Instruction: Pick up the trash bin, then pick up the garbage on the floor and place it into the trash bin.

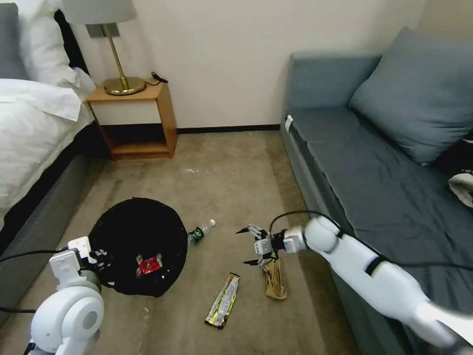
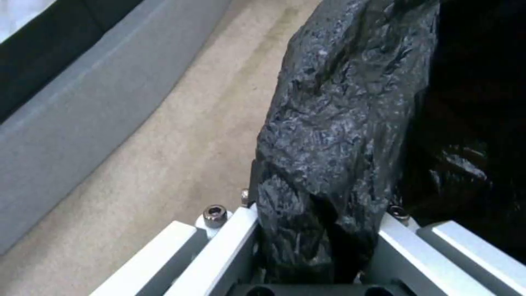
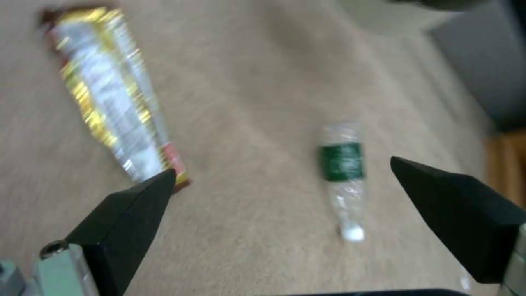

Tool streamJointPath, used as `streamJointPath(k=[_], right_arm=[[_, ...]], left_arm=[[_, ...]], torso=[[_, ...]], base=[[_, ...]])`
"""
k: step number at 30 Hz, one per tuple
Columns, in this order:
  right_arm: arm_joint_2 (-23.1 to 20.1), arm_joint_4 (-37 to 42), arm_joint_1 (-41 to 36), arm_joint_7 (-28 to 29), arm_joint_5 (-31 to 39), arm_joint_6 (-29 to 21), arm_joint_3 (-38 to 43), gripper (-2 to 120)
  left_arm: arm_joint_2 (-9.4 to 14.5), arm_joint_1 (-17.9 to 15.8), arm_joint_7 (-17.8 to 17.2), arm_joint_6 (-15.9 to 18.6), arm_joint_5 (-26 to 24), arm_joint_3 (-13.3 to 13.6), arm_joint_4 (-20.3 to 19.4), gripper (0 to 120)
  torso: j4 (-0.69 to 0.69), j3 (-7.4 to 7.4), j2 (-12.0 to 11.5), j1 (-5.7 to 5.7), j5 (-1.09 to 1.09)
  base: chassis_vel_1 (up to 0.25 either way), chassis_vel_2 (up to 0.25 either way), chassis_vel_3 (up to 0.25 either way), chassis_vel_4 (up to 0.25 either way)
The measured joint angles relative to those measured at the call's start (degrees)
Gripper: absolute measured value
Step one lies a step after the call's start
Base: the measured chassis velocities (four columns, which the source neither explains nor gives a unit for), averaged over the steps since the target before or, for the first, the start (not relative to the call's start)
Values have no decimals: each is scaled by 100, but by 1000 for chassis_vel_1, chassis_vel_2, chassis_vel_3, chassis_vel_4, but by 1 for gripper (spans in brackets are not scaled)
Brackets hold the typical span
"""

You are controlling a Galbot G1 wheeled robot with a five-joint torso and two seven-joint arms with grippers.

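— What's the left end effector point(image 1: 98, 257) doing?

— It's clamped onto the rim of the trash bin point(image 1: 138, 244). From the left wrist you can see a fold of the black bag point(image 2: 334, 139) pinched between its pale fingers point(image 2: 219, 255). The bin itself sits tilted, its mouth facing up towards us, just off the grey bed base point(image 1: 34, 236).

— Anything inside the bin?

— The red-and-white wrapper point(image 1: 149, 265) lies inside, near the bin's lower edge.

— And the right end effector point(image 1: 251, 245)?

— Spread wide and holding nothing, its dark fingertips point(image 3: 131, 213) well apart. It hovers low over the carpet point(image 1: 221, 167), right of the bin, its fingers up and left of the top end of the crumpled tan paper point(image 1: 275, 280).

— What else is still on the floor?

— The small bottle point(image 1: 200, 231) with the green label lies on its side, just right of the bin, cap pointing away from the bin. The long yellow-silver wrapper point(image 1: 223, 300) lies flat, to the bin's lower right, just left of the tan paper. In the right wrist view both the bottle point(image 3: 342, 172) and that wrapper point(image 3: 109, 102) lie beyond the open fingertips.
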Motion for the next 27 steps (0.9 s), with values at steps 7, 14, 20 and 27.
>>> streamJointPath(k=[7, 14, 20, 27], right_arm=[[462, -189, 102, -603, -991, 472, -222, 100], [816, -335, 71, -771, -1708, 794, -417, 100], [1088, -448, 30, -836, -2160, 1028, -423, 100], [1422, -462, -93, -1016, -2472, 1116, -510, 100]], left_arm=[[-119, 173, 53, -37, 165, -53, -78, 1], [-228, 230, 90, -52, 247, -70, -111, 1], [-233, 232, 100, -52, 261, -84, -133, 1], [-269, 254, 100, -52, 270, -107, -178, 1]], torso=[[1, -1, 0, 0, 0], [0, -1, 0, 0, 1], [0, -1, 0, 0, 0], [0, -1, 0, 0, 0]], base=[[0, 0, 0, 0], [0, 0, 0, 0], [0, 0, 0, 0], [0, 0, 0, 0]])
